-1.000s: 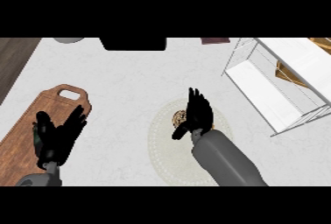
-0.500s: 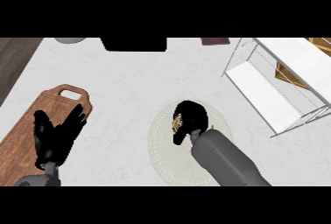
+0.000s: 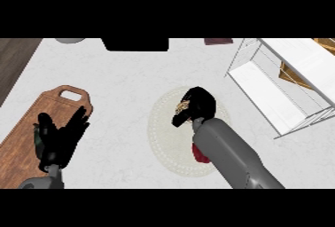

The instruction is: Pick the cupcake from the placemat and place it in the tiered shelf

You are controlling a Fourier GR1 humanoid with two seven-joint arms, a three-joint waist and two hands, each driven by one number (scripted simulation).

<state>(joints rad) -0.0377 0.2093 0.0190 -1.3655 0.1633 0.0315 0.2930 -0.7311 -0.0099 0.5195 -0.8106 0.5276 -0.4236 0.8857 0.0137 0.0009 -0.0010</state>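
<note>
My right hand (image 3: 199, 104) is over the middle of the round pale placemat (image 3: 161, 133), with its fingers curled round the cupcake (image 3: 182, 107). Only a brown and gold bit of the cupcake shows at the hand's left side. The white wire tiered shelf (image 3: 282, 87) stands to the right of the placemat, apart from the hand. My left hand (image 3: 60, 138) rests open with its fingers up over the wooden cutting board (image 3: 26, 142) at the left.
A dark red thing (image 3: 198, 154) peeks out on the placemat beside my right forearm. At the counter's far edge are a black object (image 3: 134, 44), a grey bowl (image 3: 69, 41) and a small dark red-brown thing (image 3: 218, 41).
My right hand's fingers went from straight to curled round the cupcake, and the hand has moved a little farther from me. The left hand has stayed still.
</note>
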